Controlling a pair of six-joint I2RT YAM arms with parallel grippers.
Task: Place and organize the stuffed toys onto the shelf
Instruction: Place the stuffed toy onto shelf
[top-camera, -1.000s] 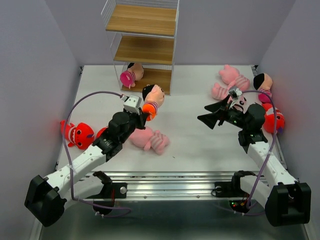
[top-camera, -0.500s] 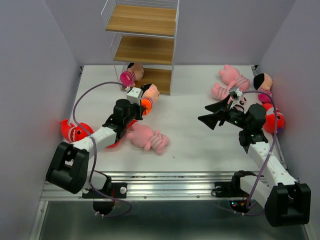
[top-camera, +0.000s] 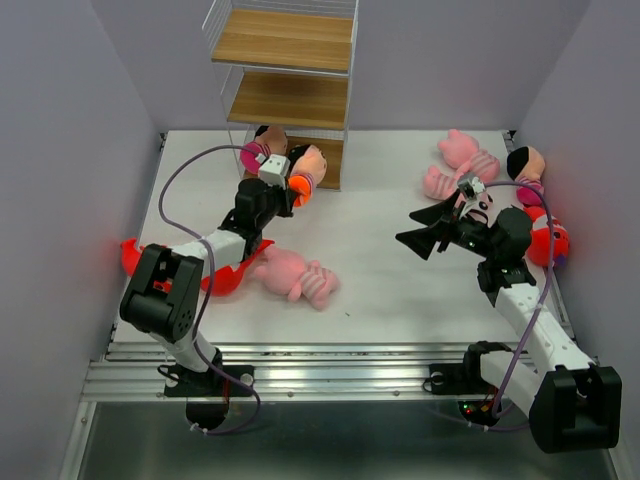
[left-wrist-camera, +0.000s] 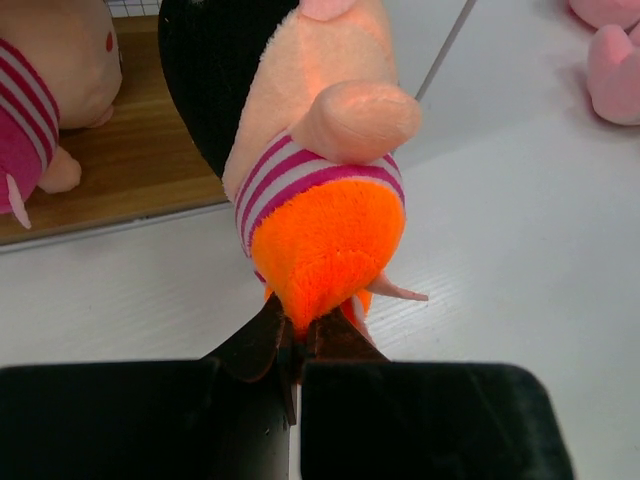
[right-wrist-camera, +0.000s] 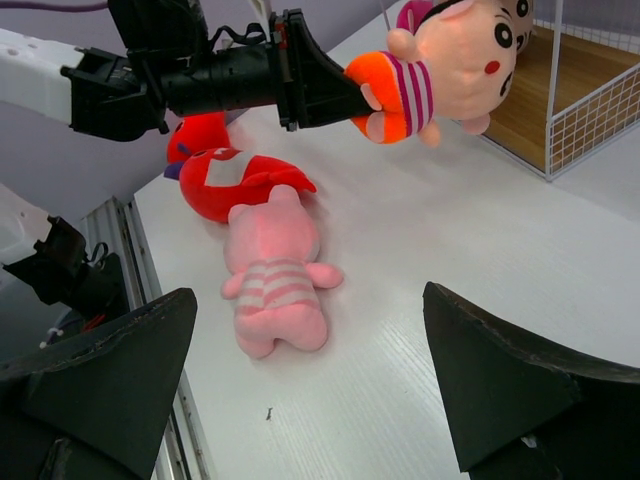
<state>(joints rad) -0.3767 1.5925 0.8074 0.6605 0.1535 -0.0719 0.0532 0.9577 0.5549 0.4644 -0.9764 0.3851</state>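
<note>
The left fingers are clamped tight on the orange bottom of a doll, holding it off the worktop, head pointing away towards the shelf. The doll hangs just in front of the shelf's lowest board, near its right front corner. A second doll in pink already lies on that lowest board, to the left; the two upper boards are bare wood.

The right fingers stand wide apart, gripping nothing, above the right part of the worktop and pointing left.

On the near left of the worktop lies a pink animal with striped legs, with a red shark touching its left side. At the far right lie two more pink animals, a third doll and another red shark.
</note>
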